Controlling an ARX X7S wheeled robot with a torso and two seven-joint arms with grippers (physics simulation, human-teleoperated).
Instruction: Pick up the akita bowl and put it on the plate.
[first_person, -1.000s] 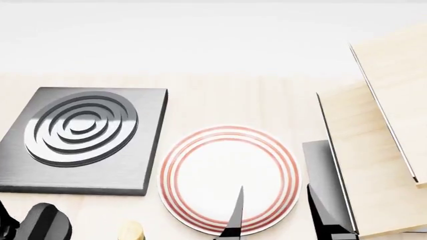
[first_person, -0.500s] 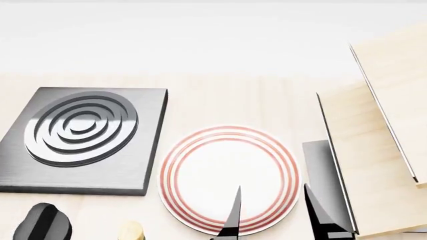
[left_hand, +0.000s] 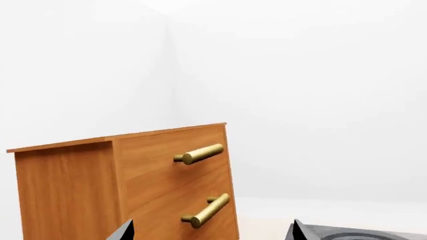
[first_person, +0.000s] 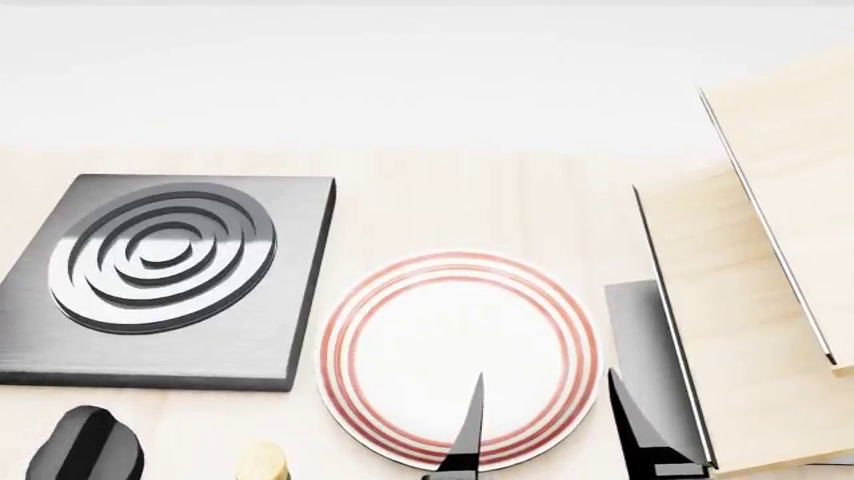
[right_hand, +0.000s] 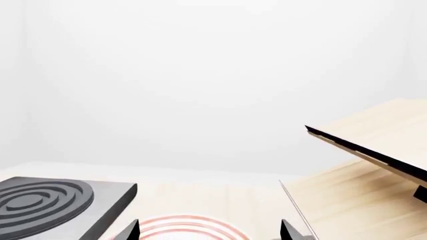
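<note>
The akita bowl is out of view in all three views. The plate (first_person: 400, 300), white with thin red rings, lies on the pale wooden counter at the centre front. My right gripper (first_person: 547, 425) hovers open over the plate's near right edge, its two dark fingertips (first_person: 470, 430) wide apart with nothing between them. The right wrist view shows the plate's (right_hand: 183, 222) far rim between the open jaws of the right gripper (right_hand: 208, 232). My left gripper (left_hand: 211, 232) is open and holds nothing; it faces a wooden drawer cabinet.
A grey square stove burner (first_person: 160, 270) with dark rings lies left of the plate. Pale wooden panels (first_person: 747, 300) rise at the right. An orange-brown cabinet (left_hand: 133, 185) with brass handles stands before the left gripper. A dark knob shows bottom left.
The right fingertips shifted very slightly to the left. A dark part of the left arm at the bottom-left corner slid out of the head view.
</note>
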